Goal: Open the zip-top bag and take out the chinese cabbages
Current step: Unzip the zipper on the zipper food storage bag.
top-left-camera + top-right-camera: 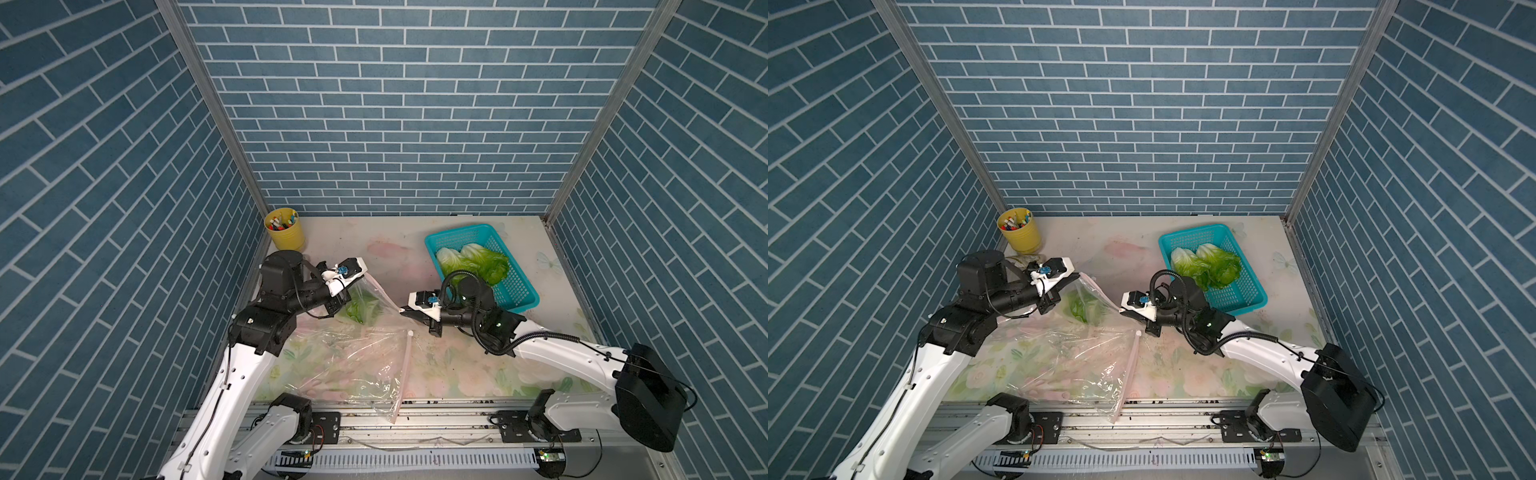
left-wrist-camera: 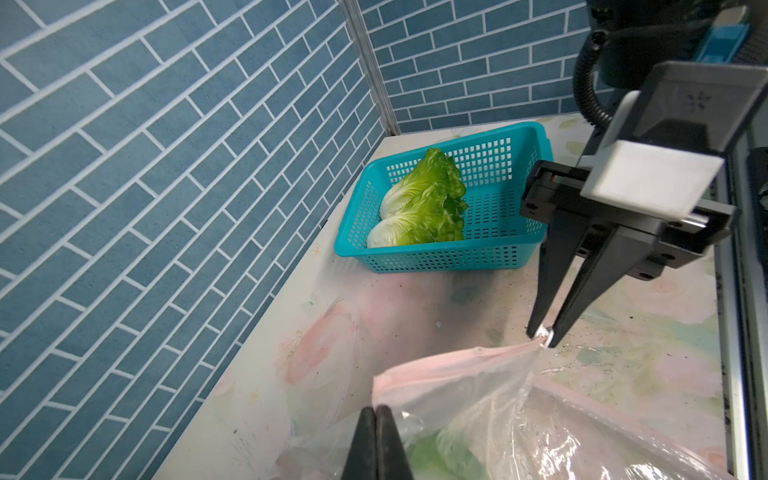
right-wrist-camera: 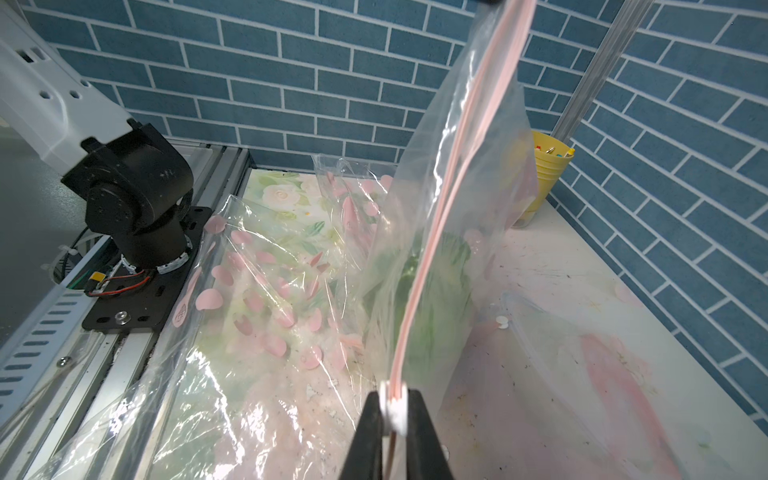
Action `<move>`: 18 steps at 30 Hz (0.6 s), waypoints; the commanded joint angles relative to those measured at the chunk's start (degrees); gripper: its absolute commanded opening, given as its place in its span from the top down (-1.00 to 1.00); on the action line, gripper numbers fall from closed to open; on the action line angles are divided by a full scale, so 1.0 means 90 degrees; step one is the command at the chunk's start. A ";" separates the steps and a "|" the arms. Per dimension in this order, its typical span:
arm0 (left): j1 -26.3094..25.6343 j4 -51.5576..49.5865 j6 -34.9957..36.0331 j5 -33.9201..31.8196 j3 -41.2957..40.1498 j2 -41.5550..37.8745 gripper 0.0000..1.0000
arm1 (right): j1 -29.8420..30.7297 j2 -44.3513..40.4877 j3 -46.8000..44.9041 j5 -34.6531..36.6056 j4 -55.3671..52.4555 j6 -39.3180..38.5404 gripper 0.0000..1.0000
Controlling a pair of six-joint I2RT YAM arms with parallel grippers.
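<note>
With the left claw [image 2: 376,411] pressed shut on the bag [image 1: 374,299] corner and the right claw [image 2: 541,332] pinching its slider [image 3: 395,405], one cabbage [image 1: 356,309] lay bagged and two cabbages [image 1: 471,259] lay in the basket [image 1: 457,230]; an uneven pull could slip the film free.

Brightly, evenly lit from overhead, with faint soft shadows, white glare on the zip-top bag [image 2: 548,436] just beside the left gripper [image 2: 376,411], and brick wall [image 2: 124,166] lines slightly bowed toward picture edges.
</note>
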 commanded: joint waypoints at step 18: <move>0.0095 0.0616 -0.0204 -0.0428 -0.0049 -0.0179 1.00 | -0.0024 -0.0396 -0.0933 0.0518 -0.0302 0.0346 1.00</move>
